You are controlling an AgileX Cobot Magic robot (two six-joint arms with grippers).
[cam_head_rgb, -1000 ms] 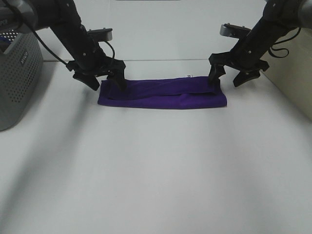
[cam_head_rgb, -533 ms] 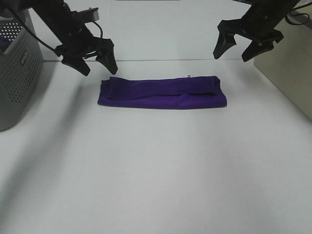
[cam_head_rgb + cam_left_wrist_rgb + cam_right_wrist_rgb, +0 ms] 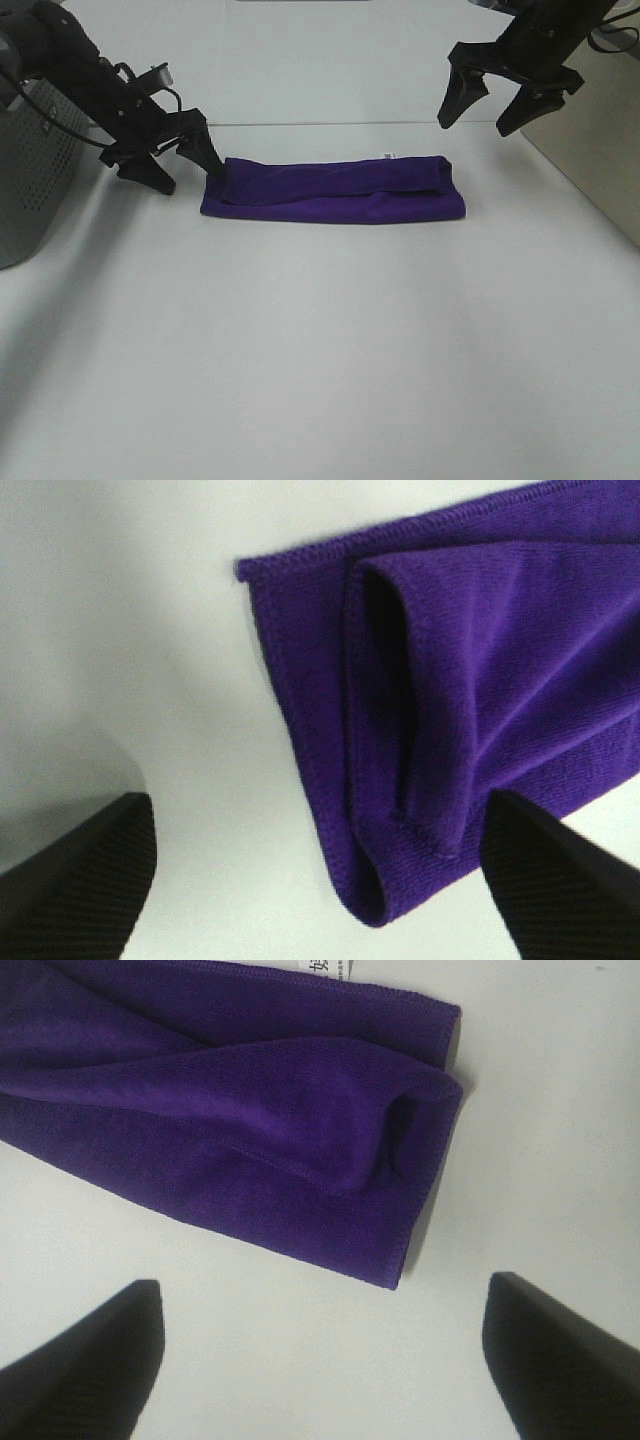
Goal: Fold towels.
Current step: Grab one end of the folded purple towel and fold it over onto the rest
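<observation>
Where towel (image 3: 335, 190) ends, left tool (image 3: 190, 177) — perhaps touching.

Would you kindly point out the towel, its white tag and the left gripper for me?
towel (image 3: 330, 192): exterior high view, middle of the folded strip.
white tag (image 3: 328, 967): right wrist view, its printed face.
left gripper (image 3: 193, 178): exterior high view, midway between its fingertips.

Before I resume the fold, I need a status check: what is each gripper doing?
Left gripper: open, holding nothing, low at the towel's left end.
Right gripper: open, holding nothing, raised near the towel's right end.
</observation>
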